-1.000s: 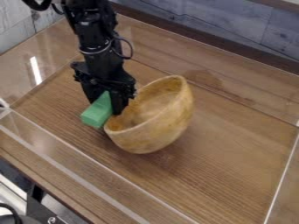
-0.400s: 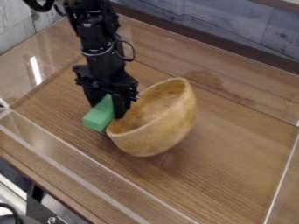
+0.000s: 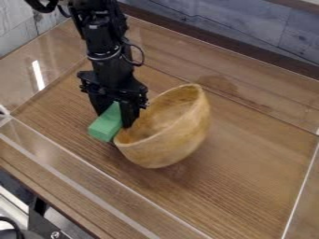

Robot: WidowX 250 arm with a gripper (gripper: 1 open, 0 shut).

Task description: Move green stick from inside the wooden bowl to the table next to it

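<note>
The green stick [image 3: 104, 123] hangs just left of the wooden bowl [image 3: 166, 126], low over the table [image 3: 237, 187]. My black gripper [image 3: 115, 114] points straight down and is shut on the stick's upper end. The stick's lower end is at or just above the tabletop; contact cannot be told. The bowl is tipped on its side, its opening facing up and left toward the gripper, and one finger sits close against its rim. Nothing shows inside the bowl.
Clear acrylic walls [image 3: 37, 70] run along the table's edges, near on the left and front. Bare wood-grain tabletop lies to the right of and in front of the bowl.
The bowl has shifted slightly right. The gripper and the stick have hardly moved.
</note>
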